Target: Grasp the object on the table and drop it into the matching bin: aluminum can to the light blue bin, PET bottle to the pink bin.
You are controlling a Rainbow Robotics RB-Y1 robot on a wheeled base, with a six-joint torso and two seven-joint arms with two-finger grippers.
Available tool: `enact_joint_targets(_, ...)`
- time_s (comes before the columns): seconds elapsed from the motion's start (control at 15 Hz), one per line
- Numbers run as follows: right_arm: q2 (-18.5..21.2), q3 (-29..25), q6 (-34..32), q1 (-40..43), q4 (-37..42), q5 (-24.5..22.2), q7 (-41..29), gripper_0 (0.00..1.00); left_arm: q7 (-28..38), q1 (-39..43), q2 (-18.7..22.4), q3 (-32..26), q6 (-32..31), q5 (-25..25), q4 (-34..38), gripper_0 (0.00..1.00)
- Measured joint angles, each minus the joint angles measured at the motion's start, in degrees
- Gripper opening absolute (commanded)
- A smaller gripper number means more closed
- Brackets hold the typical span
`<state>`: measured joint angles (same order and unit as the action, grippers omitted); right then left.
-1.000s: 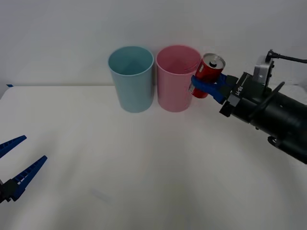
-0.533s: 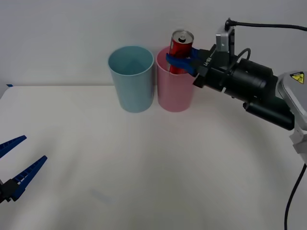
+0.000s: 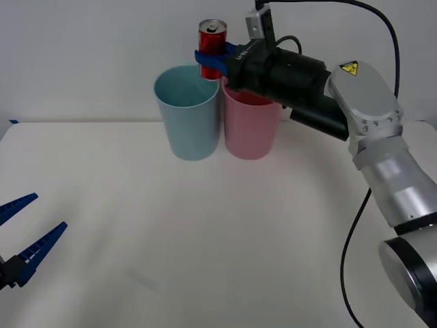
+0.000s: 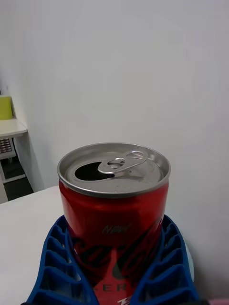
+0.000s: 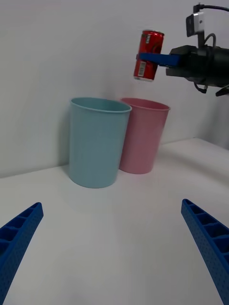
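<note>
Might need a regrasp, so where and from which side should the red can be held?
Grip the aluminum can around its round mid-body from the side, as the right gripper does now: blue fingers wrap its wall, the can near upright over the light blue bin. Its opened top offers little purchase.

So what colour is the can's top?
Silver, with a pull tab; the can shows it best in the right wrist view.

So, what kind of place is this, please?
Probably a robot test bench in a lab or office: a plain white table against a bare wall, holding a light blue bin and a pink bin, with the right end effector holding a red can above them.
</note>
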<state>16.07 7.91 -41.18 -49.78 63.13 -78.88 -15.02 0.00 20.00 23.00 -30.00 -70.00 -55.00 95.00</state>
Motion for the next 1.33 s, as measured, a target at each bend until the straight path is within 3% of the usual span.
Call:
enact_joint_targets(0.27, -4.7, 1.5, 8.0, -5.3, -6.7, -2.6, 0.5, 0.0, 0.0, 0.0, 0.0, 0.0, 0.0, 0.0, 0.0, 1.0)
enact_joint_targets(0.47, -6.8, 6.0, 17.4, -6.2, -7.3, -2.5, 0.6, 0.0, 0.0, 0.0, 0.0, 0.0, 0.0, 0.0, 0.0, 1.0)
enact_joint_targets(0.73, -8.6, 9.7, 25.0, -6.4, -7.3, -2.4, 1.3, 0.02, 0.0, 0.0, 0.0, 0.0, 0.0, 0.0, 0.0, 1.0)
enact_joint_targets(1.07, -8.9, 10.8, 28.3, -6.4, -7.3, -2.5, 3.0, 0.13, 0.0, 0.0, 0.0, 0.0, 0.0, 0.0, 0.0, 1.0)
enact_joint_targets(1.2, -8.9, 10.8, 28.3, -6.4, -7.3, -2.5, 3.3, 1.0, 0.0, 0.0, 0.0, 0.0, 0.0, 0.0, 0.0, 1.0)
enact_joint_targets(1.33, -8.9, 10.8, 28.3, -6.4, -7.3, -2.5, 3.4, 1.0, 0.0, 0.0, 0.0, 0.0, 0.0, 0.0, 0.0, 1.0)
